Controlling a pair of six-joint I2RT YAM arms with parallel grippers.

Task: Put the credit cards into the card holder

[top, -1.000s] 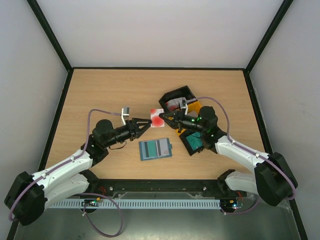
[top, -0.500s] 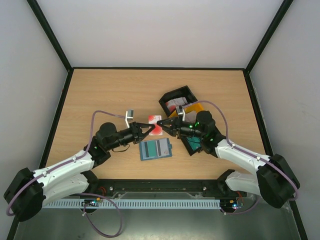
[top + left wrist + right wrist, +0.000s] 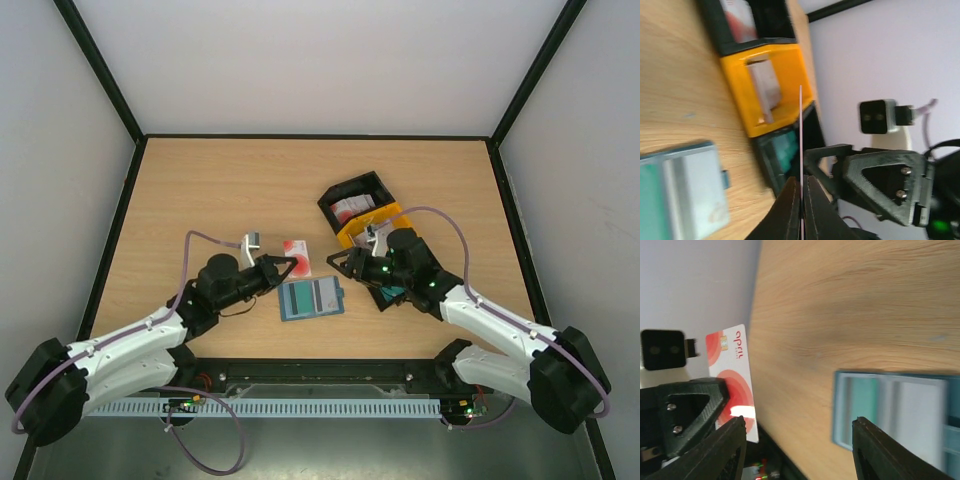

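A white credit card (image 3: pixel 296 256) with red circles is pinched in my left gripper (image 3: pixel 284 265), which is shut on it just above the table. The left wrist view shows that card (image 3: pixel 801 130) edge-on between the closed fingers (image 3: pixel 792 200). My right gripper (image 3: pixel 340 264) stands open a little to the right, apart from the card, nothing between its fingers. From the right wrist the card (image 3: pixel 732 375) sits at the left and the card holder (image 3: pixel 895 410) at the right. The card holder (image 3: pixel 310 297) lies open and flat, teal with paler slots, below both grippers.
A three-bin tray lies right of centre: black bin (image 3: pixel 355 197) with another red-and-white card, yellow bin (image 3: pixel 385 215), and black bin with a green card (image 3: pixel 385 292) under the right arm. Pale walls (image 3: pixel 125 215) edge the table.
The card has passed from the right gripper to the left. The left jaws shut on it and drew back toward the near side; the right jaws opened and pulled away rightward.
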